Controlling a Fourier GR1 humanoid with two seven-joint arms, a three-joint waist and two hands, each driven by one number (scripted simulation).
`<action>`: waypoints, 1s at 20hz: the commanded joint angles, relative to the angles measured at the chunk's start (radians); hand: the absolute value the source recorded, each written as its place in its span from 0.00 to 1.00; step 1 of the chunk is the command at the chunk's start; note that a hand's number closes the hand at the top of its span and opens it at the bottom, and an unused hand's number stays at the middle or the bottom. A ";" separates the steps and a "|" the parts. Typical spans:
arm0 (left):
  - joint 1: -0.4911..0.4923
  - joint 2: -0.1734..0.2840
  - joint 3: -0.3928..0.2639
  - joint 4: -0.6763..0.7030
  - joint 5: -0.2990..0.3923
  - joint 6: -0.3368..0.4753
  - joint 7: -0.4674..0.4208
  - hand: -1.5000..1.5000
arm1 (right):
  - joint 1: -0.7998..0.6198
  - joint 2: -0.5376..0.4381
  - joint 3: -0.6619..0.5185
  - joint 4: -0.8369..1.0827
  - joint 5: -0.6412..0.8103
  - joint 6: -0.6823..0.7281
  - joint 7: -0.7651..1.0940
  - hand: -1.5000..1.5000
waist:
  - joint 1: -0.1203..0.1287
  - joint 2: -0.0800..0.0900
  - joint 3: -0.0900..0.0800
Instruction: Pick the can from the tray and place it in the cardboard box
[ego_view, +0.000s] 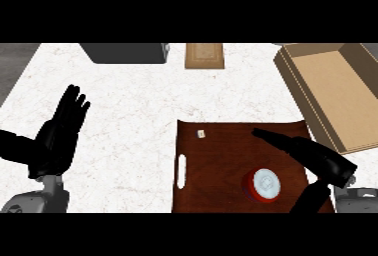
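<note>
Overall step: judged as the approach, since the can had not yet been grasped.
Left hand: the left hand (63, 130) rested open near the table's (133, 115) left edge, straight fingers up, holding nothing.
Dark bin: a dark grey bin (124, 52) stood at the table's far edge, left of centre; its contents could not be told.
Small board: a tan board (204, 55) lay at the far edge near the middle.
Tray: the brown tray (221, 150) sat at the table's near edge, right of centre; it held the can and a small white scrap (200, 133) near its far left corner.
Can: the red can (263, 184) with a white top stood upright toward the tray's near right corner.
Right hand: the right hand (310, 152) hovered over the tray's right side, fingers extended and unclenched, just beyond the can and not touching it.
Next move: probably called for bringing that hand back over the can and closing round its sides.
Cardboard box: the cardboard box (295, 75) lay at the table's far right corner, open-topped, with nothing visible inside.
</note>
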 joint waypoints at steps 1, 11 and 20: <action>-0.062 0.012 0.045 0.070 0.028 -0.043 -0.006 0.50 | 0.009 0.055 0.058 0.047 0.108 -0.070 -0.055 0.00 | -0.001 0.001 0.000; -0.019 -0.044 0.018 -0.017 -0.043 -0.005 0.026 0.50 | 0.039 0.065 0.032 0.077 0.168 -0.023 -0.115 0.00 | -0.001 0.000 0.000; -0.076 -0.028 0.080 0.052 -0.019 -0.042 0.018 0.50 | 0.075 0.057 0.023 0.105 0.227 -0.040 -0.191 0.00 | -0.003 0.000 0.000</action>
